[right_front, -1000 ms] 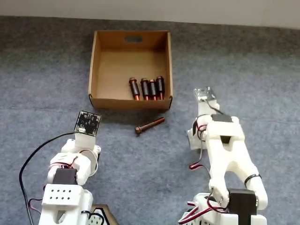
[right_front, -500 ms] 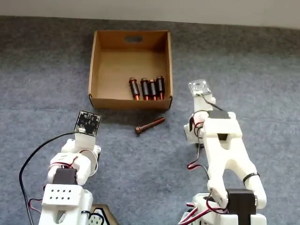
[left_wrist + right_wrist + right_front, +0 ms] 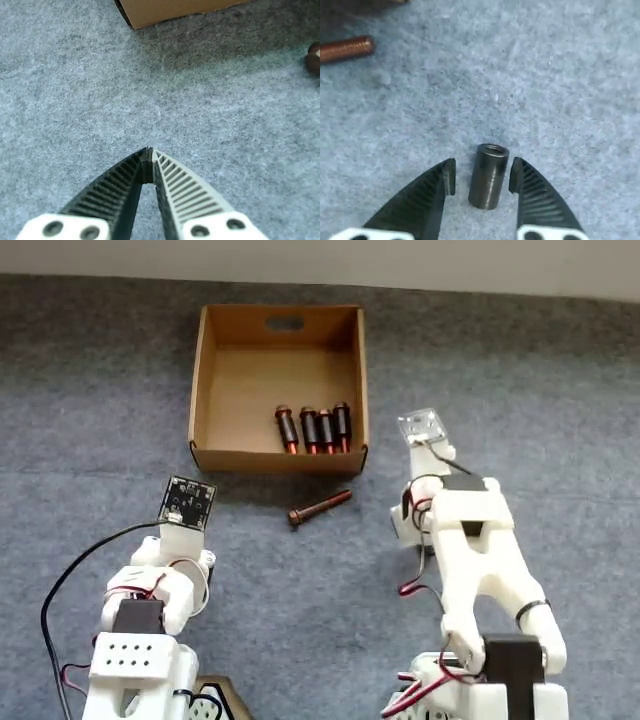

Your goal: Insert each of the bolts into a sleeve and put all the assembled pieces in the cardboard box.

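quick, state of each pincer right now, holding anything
Left pincer: closed, holding nothing.
Right pincer: open, one finger on each side of the dark sleeve, not clamped on it.

From your overhead view, the cardboard box [image 3: 250,380] sits at 12 o'clock on the mat [image 3: 100,390]. Four assembled pieces [image 3: 313,428] lie side by side inside it, toward its 5 o'clock corner. The loose bolt [image 3: 320,508] lies on the mat just outside the box's near wall, at 6 o'clock from those pieces. At 3 o'clock from the bolt you have the right gripper [image 3: 481,175], with the sleeve [image 3: 488,176] between its fingers [image 3: 437,192], touching neither. The left gripper [image 3: 150,155] sits at 8 o'clock from the bolt, well apart, over bare mat.
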`<state>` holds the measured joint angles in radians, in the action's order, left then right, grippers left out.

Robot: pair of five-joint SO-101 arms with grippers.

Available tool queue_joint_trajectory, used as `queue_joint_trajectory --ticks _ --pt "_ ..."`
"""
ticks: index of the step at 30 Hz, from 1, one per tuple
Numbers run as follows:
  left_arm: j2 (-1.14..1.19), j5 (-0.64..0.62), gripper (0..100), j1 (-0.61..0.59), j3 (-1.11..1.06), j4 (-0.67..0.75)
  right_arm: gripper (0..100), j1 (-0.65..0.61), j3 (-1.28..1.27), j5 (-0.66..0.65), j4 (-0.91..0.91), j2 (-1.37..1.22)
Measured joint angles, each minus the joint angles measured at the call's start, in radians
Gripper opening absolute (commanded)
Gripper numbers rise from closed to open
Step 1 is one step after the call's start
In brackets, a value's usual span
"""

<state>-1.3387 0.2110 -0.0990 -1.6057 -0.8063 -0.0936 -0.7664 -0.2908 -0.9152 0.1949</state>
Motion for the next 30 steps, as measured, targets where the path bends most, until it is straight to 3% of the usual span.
queue_joint_trajectory --ticks 7,12,22,30 --pt "0.0 0.0 2 0.0 0.0 0.0 16.8 0.018 0.089 0.0 0.002 -0.17" --pt "0.0 0.0 2 0.0 0.0 0.0 0.8 0.049 0.1 0.0 0.0 -0.181" --pt "0.0 0.0 2 0.0 0.0 0.0 0.5 0.077 0.106 0.0 0.002 -0.181" --pt "0.0 0.0 2 0.0 0.0 0.0 0.5 0.058 -0.023 0.0 -0.009 0.15"
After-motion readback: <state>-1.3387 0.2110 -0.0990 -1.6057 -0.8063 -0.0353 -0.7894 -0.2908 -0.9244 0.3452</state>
